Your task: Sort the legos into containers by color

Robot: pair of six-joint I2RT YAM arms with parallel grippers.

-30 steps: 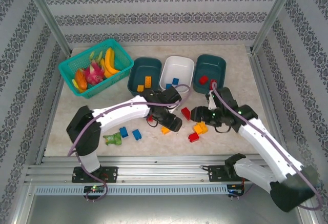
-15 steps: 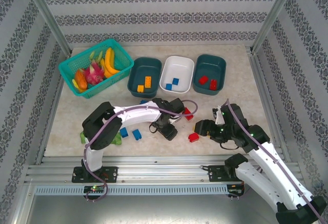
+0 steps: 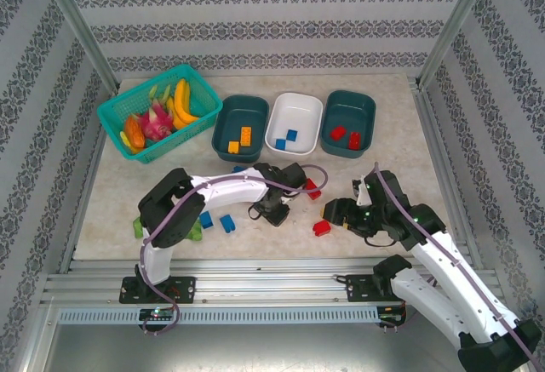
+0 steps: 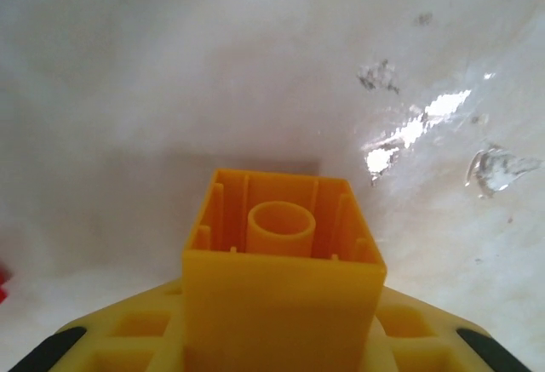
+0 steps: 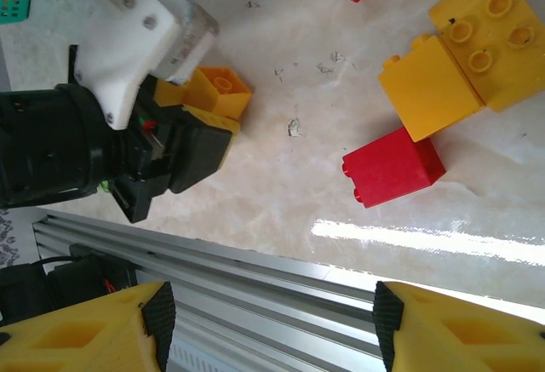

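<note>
- Black left pincer [image 3: 273, 212] sits low on the pale table [image 3: 400, 134] from above. Two dark teal shallow plastic tubs [image 3: 238, 110] and one white plastic tub [image 3: 300, 110] lie well beyond it. The right pincer [image 3: 332, 212] hangs just beside a small red plastic brick [image 3: 321, 228].
- Left wrist: the left pincer [image 4: 272, 351] is clamped on a yellow-orange hollow plastic brick [image 4: 281, 278]. It looks light, stiff and slick, best squeezed on its flat side walls.
- Right wrist: the right pincer [image 5: 272, 329] gapes wide and holds nothing. The red brick [image 5: 393, 168] and two yellow studded plastic bricks [image 5: 464, 57] lie ahead of it, to the right.
</note>
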